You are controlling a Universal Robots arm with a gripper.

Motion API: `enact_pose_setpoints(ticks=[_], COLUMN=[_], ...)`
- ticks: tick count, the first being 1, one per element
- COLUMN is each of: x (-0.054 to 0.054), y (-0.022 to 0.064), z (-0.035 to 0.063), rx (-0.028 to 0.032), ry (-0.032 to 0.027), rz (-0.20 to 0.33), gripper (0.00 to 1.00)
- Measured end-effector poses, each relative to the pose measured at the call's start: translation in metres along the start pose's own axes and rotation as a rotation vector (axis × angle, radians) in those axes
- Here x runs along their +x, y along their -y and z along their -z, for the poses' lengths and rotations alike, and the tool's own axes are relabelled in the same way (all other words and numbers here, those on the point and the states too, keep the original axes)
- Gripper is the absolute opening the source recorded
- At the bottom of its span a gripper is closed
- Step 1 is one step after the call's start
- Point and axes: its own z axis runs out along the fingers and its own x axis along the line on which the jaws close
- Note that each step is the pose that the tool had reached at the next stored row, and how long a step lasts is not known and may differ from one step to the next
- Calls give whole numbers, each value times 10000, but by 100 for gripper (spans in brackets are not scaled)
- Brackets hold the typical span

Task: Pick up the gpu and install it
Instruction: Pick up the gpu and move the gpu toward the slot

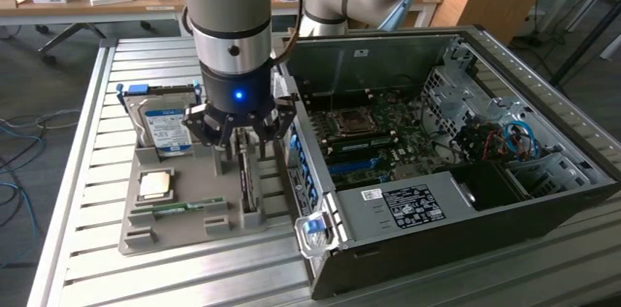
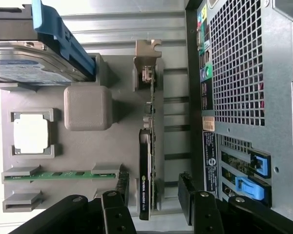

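We see a slatted aluminium table (image 1: 87, 278), with a wooden desk (image 1: 58, 9) carrying white boxes behind it. The gpu (image 1: 247, 185) (image 2: 147, 146), a thin black expansion card with a dark circuit board and a metal bracket at one end, stands on edge in a slot of a grey plastic parts tray (image 1: 145, 234) (image 2: 122, 92) on that table. It has not been lifted.

The black gripper (image 1: 243, 154) (image 2: 152, 195) hangs right above the card with its jaws spread wide, one finger on each side of the card's long edge. We cannot tell whether either finger touches it.

In the same tray, near the card:
- a small green RAM stick (image 1: 179, 207) (image 2: 58, 174) lying in its own slot
- a square silver processor (image 1: 155, 185) (image 2: 31, 135) in a framed pocket
- a silver hard drive with a blue-white label (image 1: 165, 124) (image 2: 29, 68) and a blue plastic rail, at the end away from the RAM stick

Just beside the tray, on the exterior view's right, an open dark grey computer case (image 1: 543, 198) (image 2: 244, 73) lies on its side, its green motherboard (image 1: 374, 129) exposed.
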Motion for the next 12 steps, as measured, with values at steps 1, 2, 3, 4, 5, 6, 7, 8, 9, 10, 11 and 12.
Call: enact_pose_setpoints(ticks=[1,2,3,4,5,6,7,8,9,10,11,12], x=[1,2,3,4,4,6,6,7,8,8,9,9], y=[1,2,3,3,4,5,6,6,7,8,8,9], z=[-19,-37,-53,-70,-87,-104,-121,-138,-153,-168,-182,-196], rx=[0,0,1,1,1,1,1,1,1,0,0,0], ry=[0,0,0,-1,0,-1,0,-1,-1,0,0,0], rz=[0,0,0,0,0,0,0,0,0,0,0,0], gripper=[53,53,53,53,53,53,53,53,53,53,53,53])
